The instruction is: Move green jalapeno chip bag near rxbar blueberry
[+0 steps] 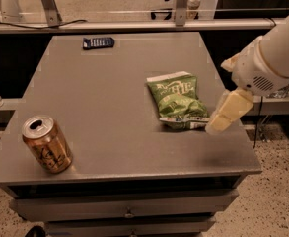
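Note:
The green jalapeno chip bag (177, 100) lies flat on the right half of the grey table (104, 112), with white lettering on top and its white sealed ends at front and back. The rxbar blueberry (98, 43), a small dark-blue flat wrapper, lies near the table's far edge, left of centre. My gripper (224, 115), cream-coloured on a white arm that comes in from the right, hangs over the table's right edge. Its tip is just right of the bag's near right corner.
A gold-brown drink can (46, 143) stands at the front left of the table. Drawers (129, 209) sit under the tabletop. A metal rail and frame (134, 25) run behind the far edge. The floor shows to the right.

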`<state>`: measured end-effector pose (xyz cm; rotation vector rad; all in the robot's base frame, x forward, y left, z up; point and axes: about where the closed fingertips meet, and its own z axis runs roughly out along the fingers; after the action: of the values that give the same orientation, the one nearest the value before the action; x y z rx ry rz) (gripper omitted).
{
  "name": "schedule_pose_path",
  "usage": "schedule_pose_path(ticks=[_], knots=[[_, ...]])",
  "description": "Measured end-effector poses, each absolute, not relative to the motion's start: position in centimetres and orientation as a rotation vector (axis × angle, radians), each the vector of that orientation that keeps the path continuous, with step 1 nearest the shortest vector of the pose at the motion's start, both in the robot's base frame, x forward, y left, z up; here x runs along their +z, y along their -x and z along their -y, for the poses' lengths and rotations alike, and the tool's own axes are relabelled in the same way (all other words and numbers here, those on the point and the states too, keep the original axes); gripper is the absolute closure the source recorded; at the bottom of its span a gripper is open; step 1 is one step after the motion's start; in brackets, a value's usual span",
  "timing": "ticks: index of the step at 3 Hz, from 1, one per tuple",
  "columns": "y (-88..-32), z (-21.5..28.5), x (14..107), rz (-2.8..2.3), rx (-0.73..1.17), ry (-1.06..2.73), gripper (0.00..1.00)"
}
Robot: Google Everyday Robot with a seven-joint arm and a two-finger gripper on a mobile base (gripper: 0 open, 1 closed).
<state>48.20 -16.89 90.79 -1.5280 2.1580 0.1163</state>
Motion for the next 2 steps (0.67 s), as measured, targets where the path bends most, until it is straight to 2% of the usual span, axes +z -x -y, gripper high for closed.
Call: schedule_pose_path(ticks=[2], knots=[[-51.7, 11.8, 85.4, -2.131, 0.243, 1.438, 0.00]])
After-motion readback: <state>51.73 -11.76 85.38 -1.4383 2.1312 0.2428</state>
